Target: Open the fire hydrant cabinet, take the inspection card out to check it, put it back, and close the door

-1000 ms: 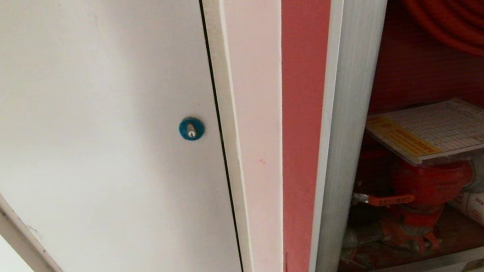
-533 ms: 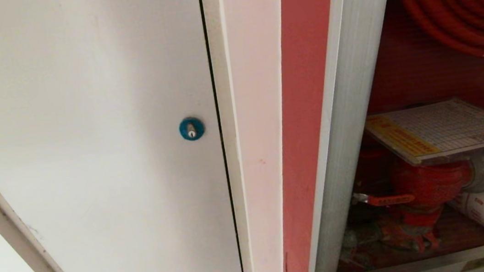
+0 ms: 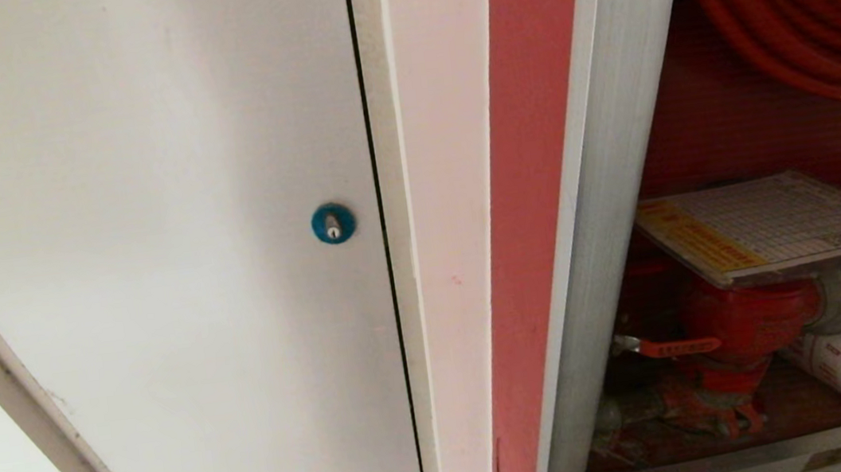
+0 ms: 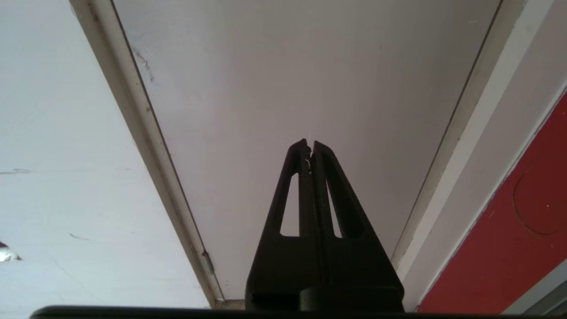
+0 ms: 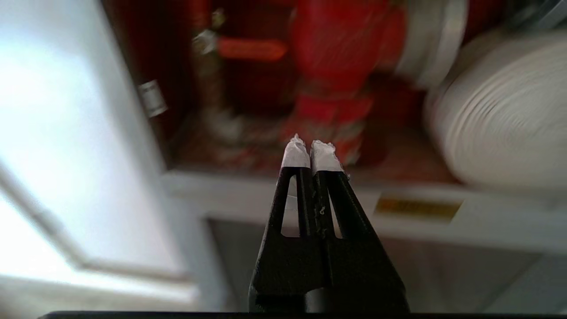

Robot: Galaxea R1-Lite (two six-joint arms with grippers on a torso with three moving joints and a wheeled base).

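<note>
1. Nothing you can see in the head view has shifted since the earlier frames.
2. Your inspection card [image 3: 780, 224], white, gridded, with a yellow-orange band at its left end, lies flat on the red valve [image 3: 748, 320] inside the open fire hydrant cabinet [image 3: 607, 189].
3. Right gripper [image 5: 310, 148]: fingers together, empty, before the cabinet's lower edge.
4. Left gripper [image 4: 310, 144]: fingers together, facing the white panel [image 4: 301, 71].

Fire hydrant cabinet [image 3: 607, 189] | right of frame, open, red interior | inspection card [image 3: 780, 224] | white grid, yellow band, lying flat atop red valve
</note>
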